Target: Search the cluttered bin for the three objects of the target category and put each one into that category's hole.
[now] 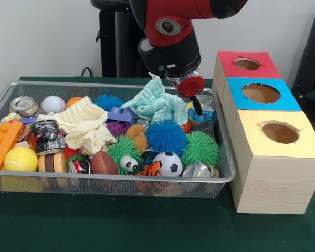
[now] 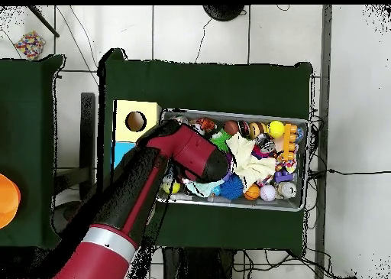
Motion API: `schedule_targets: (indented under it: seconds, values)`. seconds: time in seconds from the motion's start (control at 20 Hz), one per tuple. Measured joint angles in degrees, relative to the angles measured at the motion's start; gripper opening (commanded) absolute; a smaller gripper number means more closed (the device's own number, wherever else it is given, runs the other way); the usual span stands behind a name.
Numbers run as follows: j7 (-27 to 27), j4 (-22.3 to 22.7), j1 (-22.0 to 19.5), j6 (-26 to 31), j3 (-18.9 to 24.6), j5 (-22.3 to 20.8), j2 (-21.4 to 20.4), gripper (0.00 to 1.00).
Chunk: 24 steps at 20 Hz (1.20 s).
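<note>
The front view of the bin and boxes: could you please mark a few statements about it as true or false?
1. The wooden box has three holes, topped red, blue and yellow. True.
2. The soccer ball lies at the bin's far wall. False: it lies by the near wall of the wire bin.
3. The gripper is down inside the bin at the end nearest the box. True.
4. The baseball sits in the yellow hole. False: it lies in the bin beside a drink can.
5. A light green cloth lies right by the gripper. True.
</note>
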Motion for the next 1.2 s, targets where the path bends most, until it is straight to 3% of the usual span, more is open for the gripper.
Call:
schedule_targets:
  seconds: [1.2]
  values:
    - [0.00, -0.01, -0.42, 0.01, 1.70, -0.01, 0.58, 1.00]
